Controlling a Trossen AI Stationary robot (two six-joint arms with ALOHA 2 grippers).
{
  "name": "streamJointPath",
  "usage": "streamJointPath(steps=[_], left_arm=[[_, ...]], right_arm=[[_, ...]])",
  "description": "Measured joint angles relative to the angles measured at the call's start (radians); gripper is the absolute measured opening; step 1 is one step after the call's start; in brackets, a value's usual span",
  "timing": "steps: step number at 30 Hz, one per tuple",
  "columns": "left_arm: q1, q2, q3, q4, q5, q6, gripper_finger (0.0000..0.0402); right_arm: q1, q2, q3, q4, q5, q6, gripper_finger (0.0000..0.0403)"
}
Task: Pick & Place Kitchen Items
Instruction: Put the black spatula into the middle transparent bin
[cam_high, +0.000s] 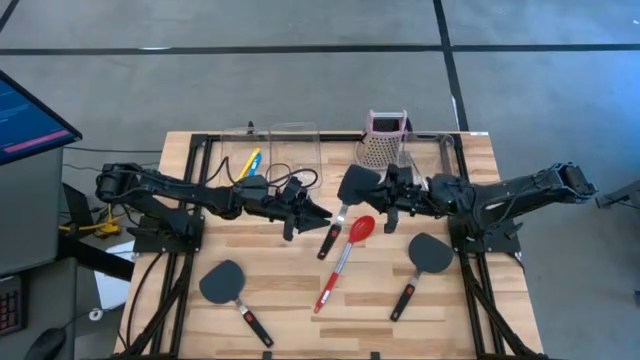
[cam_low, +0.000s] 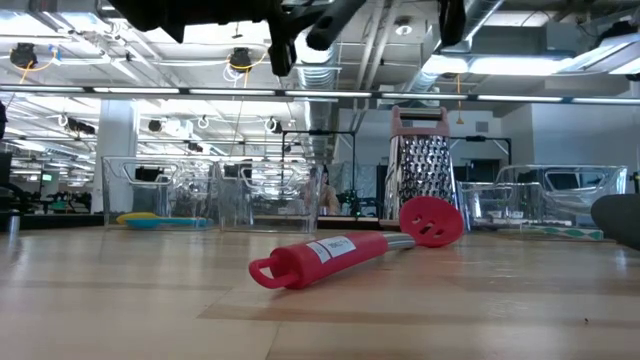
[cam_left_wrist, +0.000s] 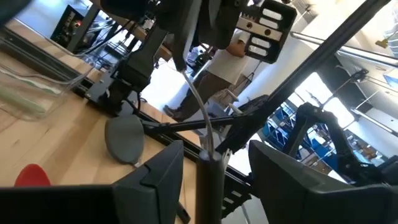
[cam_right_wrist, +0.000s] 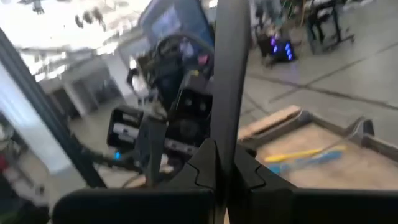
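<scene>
Clock directions are read on the high view, with 12 o'clock at the far edge of the table (cam_high: 300, 310).

1. Right tool (cam_high: 392, 200): clenched on the black spatula (cam_high: 357, 183), just to the 1 o'clock side of the table centre. The spatula is off the table, its blade beside the tool and its black-red handle slanting toward 7 o'clock.
2. Left tool (cam_high: 318, 215): released. Its fingers (cam_left_wrist: 155, 180) stand apart just short of the spatula shaft, at the table centre.
3. Red spoon (cam_high: 345, 260): lying on the table just to the 6 o'clock side of centre.
4. Second spatula (cam_high: 235, 295): on the table at 7 o'clock.
5. Third spatula (cam_high: 425, 260): on the table at 4 o'clock.
6. Grater (cam_high: 385, 140): upright at 12 o'clock.
7. Yellow and blue spoons (cam_high: 247, 162): in a clear bin (cam_high: 215, 150) at 11 o'clock.
</scene>
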Motion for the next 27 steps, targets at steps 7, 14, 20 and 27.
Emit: streamJointPath(steps=[7, 14, 20, 27], left_arm=[[0.000, 0.000, 0.000, 0.001, -0.032, 0.000, 0.0159], [-0.001, 0.001, 0.008, 0.009, -0.090, 0.006, 0.0159], [0.000, 0.020, 0.056, 0.005, -0.097, 0.041, 0.0159], [0.003, 0.141, 0.129, 0.005, -0.085, 0.030, 0.0159]], right_arm=[[-0.036, 0.002, 0.109, -0.158, -0.065, -0.001, 0.0000], [-0.069, 0.002, 0.114, -0.198, -0.093, -0.001, 0.0000], [-0.068, 0.003, 0.114, -0.218, -0.095, 0.001, 0.0000], [-0.068, 0.003, 0.114, -0.213, -0.092, 0.000, 0.0000]])
